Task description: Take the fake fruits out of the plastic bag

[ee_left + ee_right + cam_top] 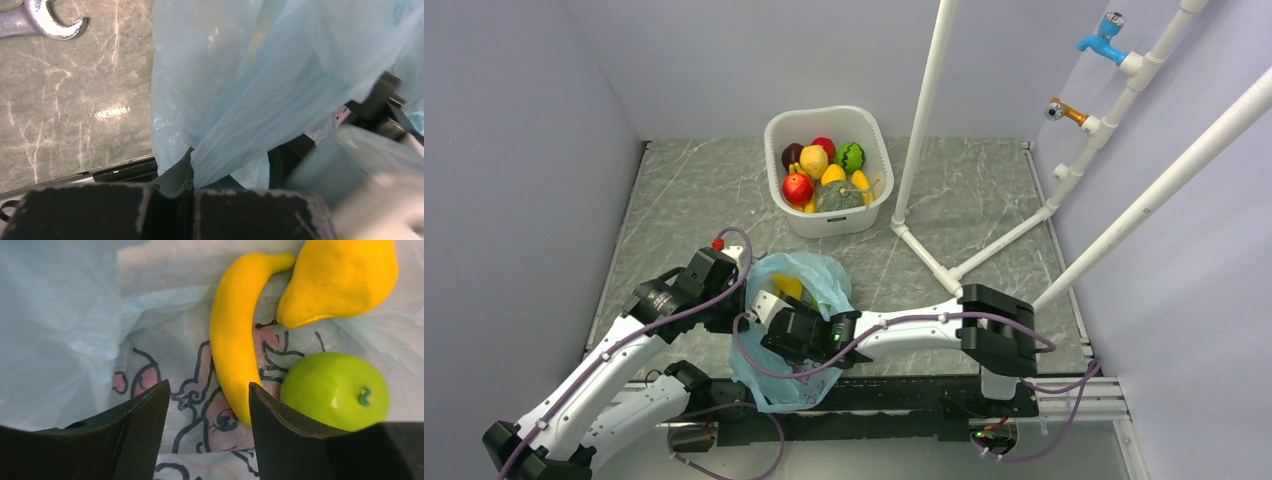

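Right gripper [207, 386], jaws apart, inside thin light-blue plastic bag [819, 270] at near edge, beside yellow banana [232, 340], yellow pear-shaped fruit [340, 280], green apple [335, 390]; left gripper [192, 175] pinches bag. We note white fruit-filled tub [834, 222] far on marbled table [984, 190].

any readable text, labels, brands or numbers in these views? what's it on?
None readable.
The plastic bag carries only a dark-line cartoon drawing; no letters are in view.
The wrench shows no marking that can be made out.
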`<act>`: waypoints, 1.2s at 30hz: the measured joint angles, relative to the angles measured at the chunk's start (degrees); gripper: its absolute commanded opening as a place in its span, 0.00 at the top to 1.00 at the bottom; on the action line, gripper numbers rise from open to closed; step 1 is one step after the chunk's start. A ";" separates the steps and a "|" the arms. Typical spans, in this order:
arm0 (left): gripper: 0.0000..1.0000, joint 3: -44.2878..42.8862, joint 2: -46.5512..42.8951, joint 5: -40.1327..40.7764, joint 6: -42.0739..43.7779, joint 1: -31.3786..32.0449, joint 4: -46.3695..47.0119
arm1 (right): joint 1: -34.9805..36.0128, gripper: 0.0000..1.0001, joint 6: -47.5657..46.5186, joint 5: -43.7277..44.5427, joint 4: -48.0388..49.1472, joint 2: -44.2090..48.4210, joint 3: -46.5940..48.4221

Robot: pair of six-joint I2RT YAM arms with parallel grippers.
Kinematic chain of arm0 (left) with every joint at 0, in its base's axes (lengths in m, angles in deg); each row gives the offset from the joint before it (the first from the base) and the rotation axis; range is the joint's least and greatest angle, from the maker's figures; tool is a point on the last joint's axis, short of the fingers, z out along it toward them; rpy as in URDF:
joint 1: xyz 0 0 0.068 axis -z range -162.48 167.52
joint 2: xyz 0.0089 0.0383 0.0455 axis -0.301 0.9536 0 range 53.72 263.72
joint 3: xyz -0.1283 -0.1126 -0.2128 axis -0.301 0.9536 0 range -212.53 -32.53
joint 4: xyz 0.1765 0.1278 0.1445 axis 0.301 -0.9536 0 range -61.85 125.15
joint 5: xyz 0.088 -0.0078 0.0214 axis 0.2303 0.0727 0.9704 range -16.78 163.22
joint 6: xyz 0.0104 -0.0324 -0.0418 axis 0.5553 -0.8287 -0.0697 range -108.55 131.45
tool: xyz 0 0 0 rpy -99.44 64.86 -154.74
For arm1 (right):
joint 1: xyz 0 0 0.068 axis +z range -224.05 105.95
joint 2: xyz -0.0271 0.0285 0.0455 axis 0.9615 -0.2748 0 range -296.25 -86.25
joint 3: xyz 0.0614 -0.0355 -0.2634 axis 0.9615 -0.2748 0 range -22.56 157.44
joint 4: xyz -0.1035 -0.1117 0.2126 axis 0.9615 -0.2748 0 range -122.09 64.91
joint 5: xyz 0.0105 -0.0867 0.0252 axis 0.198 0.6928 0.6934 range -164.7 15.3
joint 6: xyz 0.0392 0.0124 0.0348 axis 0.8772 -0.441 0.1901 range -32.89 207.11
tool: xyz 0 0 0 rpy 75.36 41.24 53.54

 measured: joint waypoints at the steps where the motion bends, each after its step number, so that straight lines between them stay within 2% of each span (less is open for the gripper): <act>1: 1.00 0.00 0.00 0.00 0.00 0.02 0.00 | -0.22 0.38 -0.31 0.04 0.00 -1.05 0.00; 7: 1.00 0.00 0.11 0.00 0.00 0.00 0.00 | -2.05 0.38 -1.18 0.13 0.68 -4.22 0.00; 11: 1.00 0.00 0.11 0.07 0.00 0.00 -0.04 | -3.26 0.42 -1.33 -0.17 1.97 -5.05 0.00; 21: 1.00 0.24 0.11 0.55 0.00 0.00 -0.46 | -4.09 0.67 -1.99 -1.92 3.74 -6.49 0.00; 25: 1.00 0.24 0.11 0.55 0.00 0.00 -0.50 | -4.09 0.82 -2.60 -2.14 3.87 -6.38 -0.07; 31: 1.00 0.24 0.20 0.24 0.02 0.00 -0.39 | -3.37 0.86 -4.46 -4.72 4.39 -2.01 -3.58; 36: 1.00 0.24 0.48 0.07 0.02 0.00 -0.37 | -2.89 0.92 -6.47 -8.98 5.95 6.47 -8.44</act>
